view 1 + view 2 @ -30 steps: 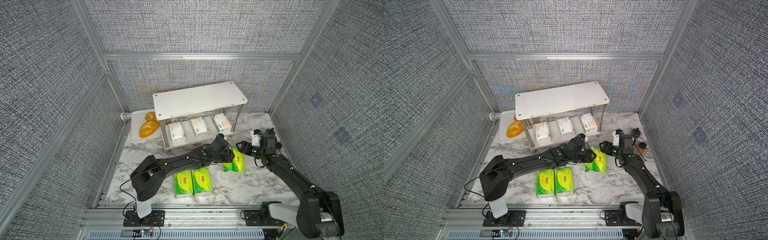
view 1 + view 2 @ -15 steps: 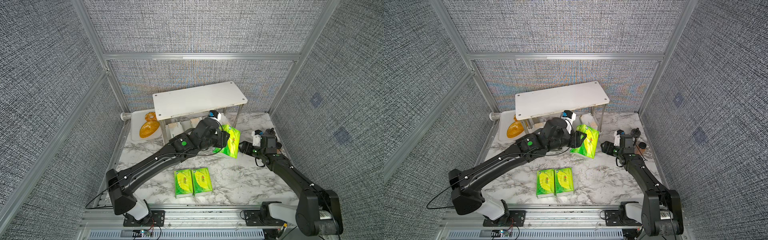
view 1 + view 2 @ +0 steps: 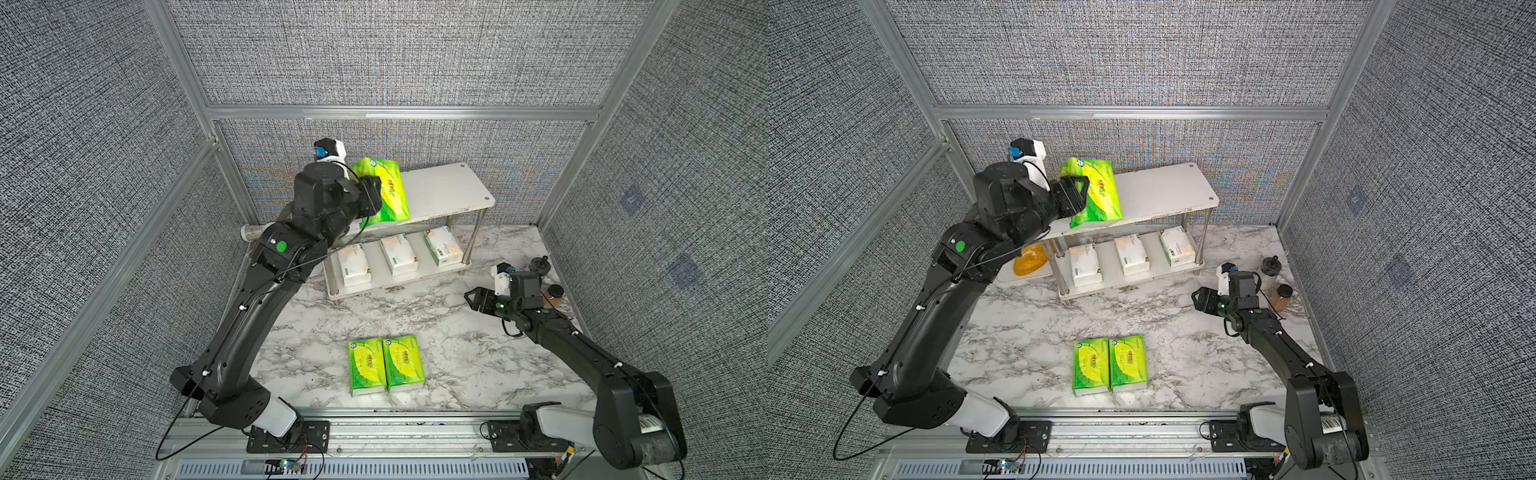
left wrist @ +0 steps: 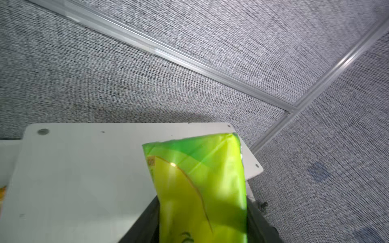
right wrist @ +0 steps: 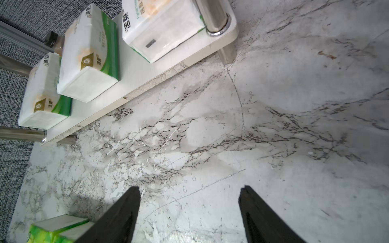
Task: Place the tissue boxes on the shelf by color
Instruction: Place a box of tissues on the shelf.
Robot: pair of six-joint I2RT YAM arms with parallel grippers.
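The left gripper point(image 3: 371, 196) is clamped on a green-and-yellow tissue pack point(image 3: 384, 190), its jaws narrowed against the pack's two broad faces. In the left wrist view the pack point(image 4: 202, 185) juts out from between the dark fingers point(image 4: 262, 223), so most of its length lies beyond the fingertips, on the far side of the hand. In both top views the pack is tilted and hangs over the left part of the shelf's top board point(image 3: 449, 191). Its lower edge is clear of the board.

On the shelf's lower board point(image 3: 419, 277), three white packs point(image 3: 399, 254) sit side by side with gaps between them. Two more green packs point(image 3: 386, 365) lie flat and touching each other on the marble table point(image 3: 457, 353), near the front edge and well apart from the shelf.

The right gripper point(image 3: 477, 300) is low over the table to the right of the shelf. Its fingers point(image 5: 128, 202) are spread with only bare marble between them, holding nothing.
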